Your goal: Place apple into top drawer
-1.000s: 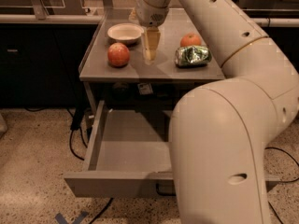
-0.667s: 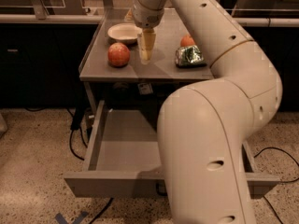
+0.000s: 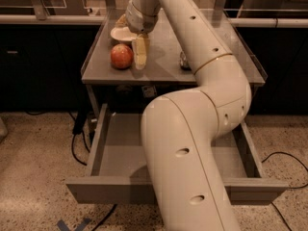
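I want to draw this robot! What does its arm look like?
The arm is creamy white, made of fat round tubes with small dark oval holes and a thin gold ring at one joint. Its gripper, above the table beside the apple, is pale yellowish.

The round red apple with pale patches (image 3: 121, 56) lies on the flat grey tabletop (image 3: 163, 69), just left of the pale two-finger gripper (image 3: 140, 54). The shallow white bowl (image 3: 122, 33) sits behind the apple. The wide grey top drawer (image 3: 115, 153) stands pulled out below the tabletop.
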Robot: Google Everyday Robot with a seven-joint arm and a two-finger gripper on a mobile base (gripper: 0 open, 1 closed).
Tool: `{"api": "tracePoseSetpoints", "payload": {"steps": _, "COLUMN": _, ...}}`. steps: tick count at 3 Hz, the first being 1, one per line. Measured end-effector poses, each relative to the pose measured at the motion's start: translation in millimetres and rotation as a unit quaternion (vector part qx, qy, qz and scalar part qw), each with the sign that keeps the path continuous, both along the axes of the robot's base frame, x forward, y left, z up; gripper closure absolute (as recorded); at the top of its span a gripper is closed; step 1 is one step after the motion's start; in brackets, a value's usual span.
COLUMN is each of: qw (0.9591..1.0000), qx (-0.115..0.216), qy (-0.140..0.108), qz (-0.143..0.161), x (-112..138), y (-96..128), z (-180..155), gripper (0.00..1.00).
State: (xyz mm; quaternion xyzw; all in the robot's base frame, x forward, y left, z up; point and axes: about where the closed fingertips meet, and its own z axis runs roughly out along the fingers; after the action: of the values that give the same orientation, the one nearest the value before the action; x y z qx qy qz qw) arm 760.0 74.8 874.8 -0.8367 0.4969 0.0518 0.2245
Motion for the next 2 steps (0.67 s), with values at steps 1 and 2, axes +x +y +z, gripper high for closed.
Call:
{"api": "tracePoseSetpoints", "payload": {"steps": 1, "qw": 0.9989, "qx": 0.04, "qy": -0.02, "qz": 0.015, "x": 17, "y": 33, "z": -4, "gripper": 0.0}}
{"api": "tracePoseSetpoints", "payload": {"steps": 2, "qw": 0.9981, "qx": 0.057, "qy": 0.001, "qz": 0.024, "x": 10, "y": 45, "z": -11, "gripper": 0.0}}
